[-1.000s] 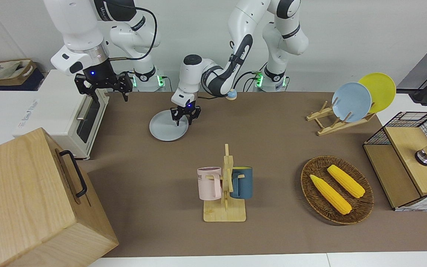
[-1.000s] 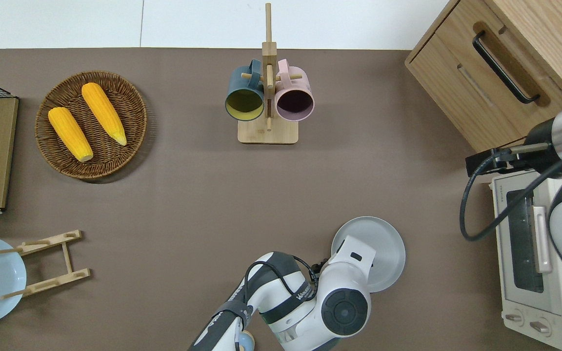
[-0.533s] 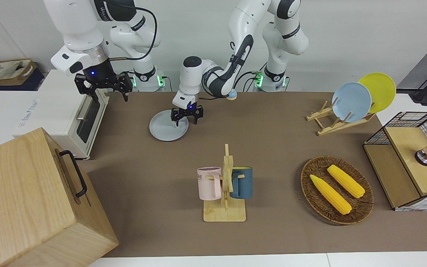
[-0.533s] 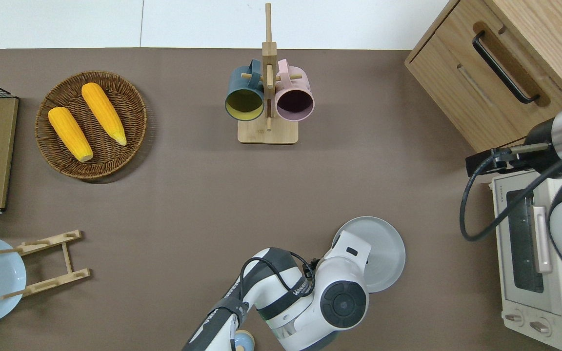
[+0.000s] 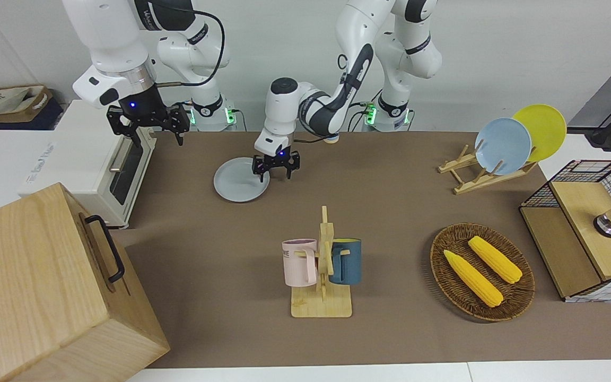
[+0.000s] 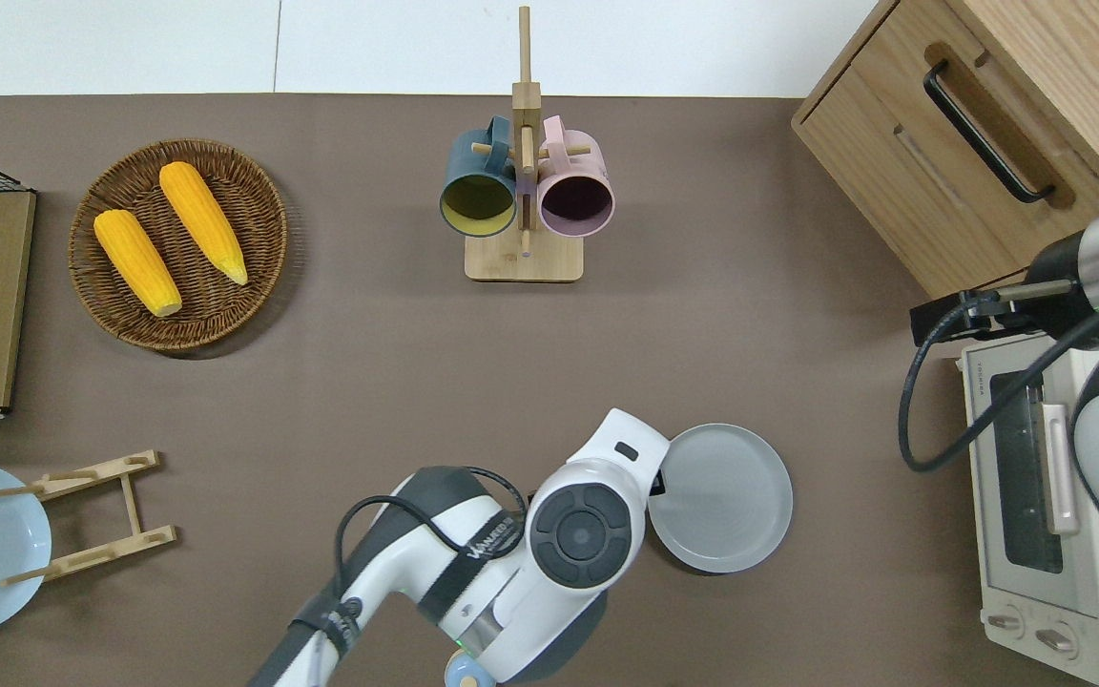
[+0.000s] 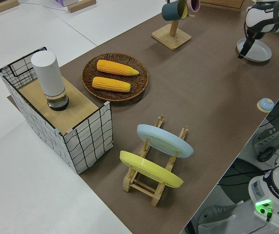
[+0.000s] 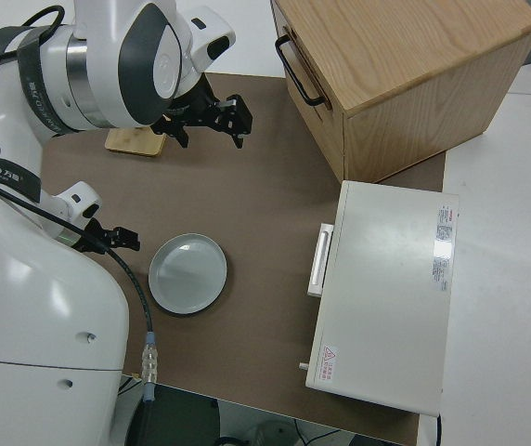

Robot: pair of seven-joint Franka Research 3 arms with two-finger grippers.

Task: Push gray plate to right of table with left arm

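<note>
Front view | left end effector [image 5: 276, 171] fingers spread, empty | at gray plate [image 5: 237, 187] rim

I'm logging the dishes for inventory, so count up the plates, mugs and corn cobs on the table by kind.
Plates: 3, gray plate, light-blue plate, yellow plate
Mugs: 2, pink mug, dark blue mug
Corn cobs: 2
Total: 7

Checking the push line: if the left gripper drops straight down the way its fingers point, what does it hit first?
Most likely the table, not the gray plate. The left gripper, open and pointing down, sits at the plate's rim on the left arm's side; depth is unclear, so one finger might clip the rim.
</note>
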